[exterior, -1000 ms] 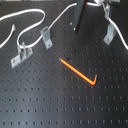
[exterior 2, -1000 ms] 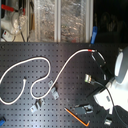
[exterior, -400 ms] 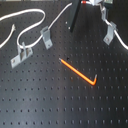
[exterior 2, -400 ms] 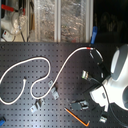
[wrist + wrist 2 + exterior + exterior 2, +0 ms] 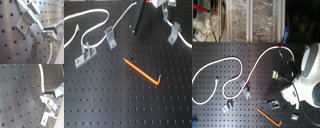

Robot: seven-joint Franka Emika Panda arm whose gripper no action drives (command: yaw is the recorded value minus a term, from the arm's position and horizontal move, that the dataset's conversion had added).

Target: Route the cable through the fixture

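Pinching the cable beside the fixture

Gripped at one stretch, the cable [image 5: 42,81] runs straight into the gripper [image 5: 47,98], whose jaws are pressed together on it in the second wrist view. In the first exterior view the cable [image 5: 183,41] drops from the gripper [image 5: 160,5] and passes right against the forked top of the fixture [image 5: 173,34]. Whether it sits in the slot cannot be told. The fixture stands upright on the pegboard [image 5: 124,100], just below the gripper in the picture. In the first wrist view the fixture [image 5: 26,18] shows close to the jaws.

The rest of the cable loops away across the pegboard, well to the first exterior view's left of the fixture, its red band [image 5: 281,47] visible in the second exterior view. Also to the first exterior view's left of the fixture stand a second clip [image 5: 110,36] and, farther off, a wide clip [image 5: 86,54]. An orange rod [image 5: 141,72] lies nearer the camera than the fixture.
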